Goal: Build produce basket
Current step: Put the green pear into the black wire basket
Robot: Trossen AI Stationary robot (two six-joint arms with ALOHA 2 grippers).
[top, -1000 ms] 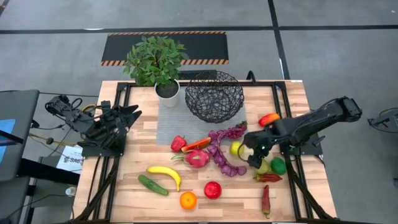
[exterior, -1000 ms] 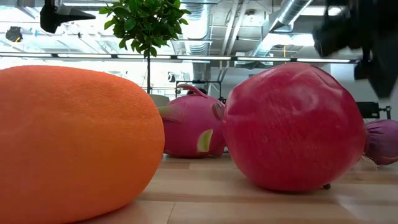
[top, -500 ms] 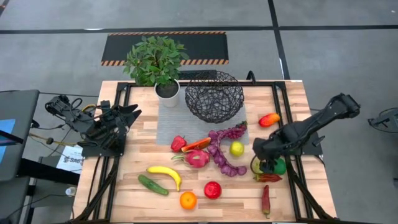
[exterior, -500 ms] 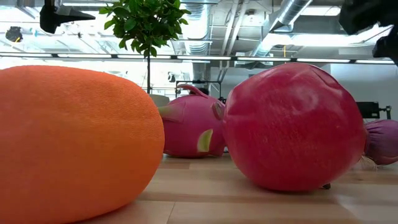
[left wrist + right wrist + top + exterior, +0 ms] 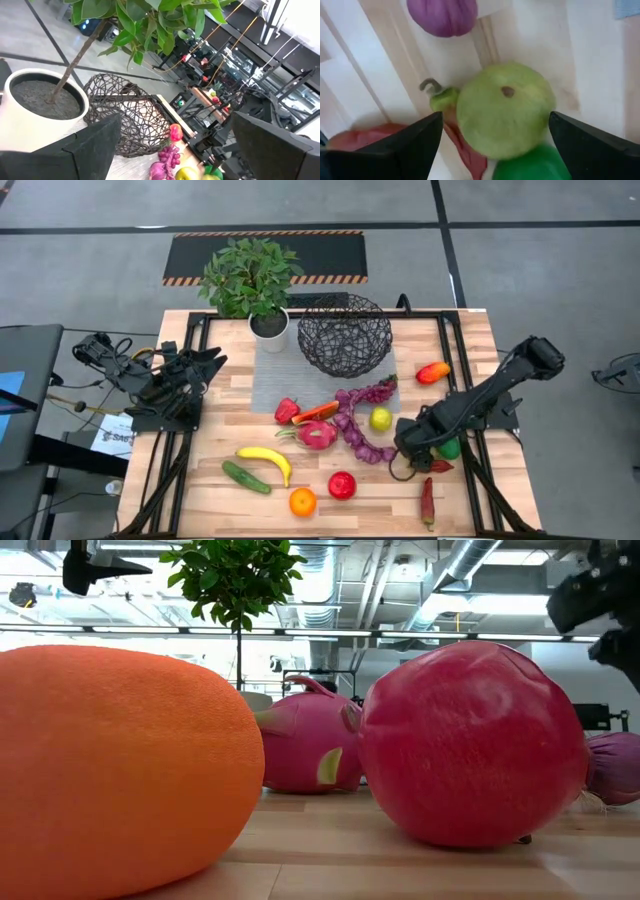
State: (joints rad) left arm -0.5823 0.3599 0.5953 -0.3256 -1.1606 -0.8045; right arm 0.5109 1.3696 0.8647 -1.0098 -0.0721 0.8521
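The black wire basket (image 5: 345,335) stands on a grey mat at the table's far side, next to a potted plant (image 5: 250,280). Produce lies spread over the near half of the table. My right gripper (image 5: 405,450) is open, low over a pale green pear (image 5: 502,110), with one finger on either side of it and a gap showing only on the left side. A green lime (image 5: 535,165) and a red pepper (image 5: 465,150) lie against the pear. My left gripper (image 5: 212,362) is open and empty at the table's left edge, facing the basket (image 5: 127,120).
On the table lie a banana (image 5: 265,462), a cucumber (image 5: 245,477), an orange (image 5: 302,501), a red apple (image 5: 342,485), a dragonfruit (image 5: 315,435), a purple grape string (image 5: 360,420), a yellow-green fruit (image 5: 380,418), a red-orange fruit (image 5: 432,372) and a red chili (image 5: 427,502).
My right gripper has gone from beside the yellow-green fruit toward the table's near edge and down over the pear, which it now covers in the high view. No produce has moved.
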